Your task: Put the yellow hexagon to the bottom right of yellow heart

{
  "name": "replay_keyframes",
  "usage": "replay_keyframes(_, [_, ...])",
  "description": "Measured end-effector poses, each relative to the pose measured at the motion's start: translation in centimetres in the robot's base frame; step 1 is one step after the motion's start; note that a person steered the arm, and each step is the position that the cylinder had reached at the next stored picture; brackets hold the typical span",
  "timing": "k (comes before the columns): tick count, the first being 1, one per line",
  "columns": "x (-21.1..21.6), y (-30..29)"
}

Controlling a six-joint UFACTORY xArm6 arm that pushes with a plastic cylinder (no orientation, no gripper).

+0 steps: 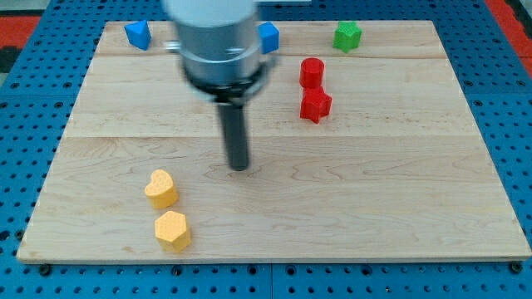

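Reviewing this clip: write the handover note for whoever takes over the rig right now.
My tip rests on bare board, touching no block, up and to the view's right of both yellow blocks.
Yellow heart sits near the view's bottom left; yellow hexagon lies just below it, only slightly to the right.
Done: hexagon is below the heart.
Left: probably nudge the hexagon further right.

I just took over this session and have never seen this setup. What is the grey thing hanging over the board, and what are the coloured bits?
There is one camera view, looking down at a wooden board. The grey cylinder is the arm's end; it carries a dark rod, with no claw, so nothing is held. It only pushes. My tip rests on bare wood, up and right of the yellow heart, touching no block. The yellow hexagon sits just below the heart. Along the view's top: two blue blocks, a green block, and two red blocks.
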State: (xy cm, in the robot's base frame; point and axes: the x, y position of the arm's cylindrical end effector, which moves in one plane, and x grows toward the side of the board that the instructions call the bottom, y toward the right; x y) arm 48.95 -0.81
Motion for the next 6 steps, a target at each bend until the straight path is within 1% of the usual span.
replay_keyframes(1, [5.9, 7.7])
replay_keyframes(2, [12.7, 4.3])
replay_keyframes(4, [12.9, 1.8])
replay_keyframes(5, [12.9, -3.0])
replay_keyframes(6, [12.9, -10.5])
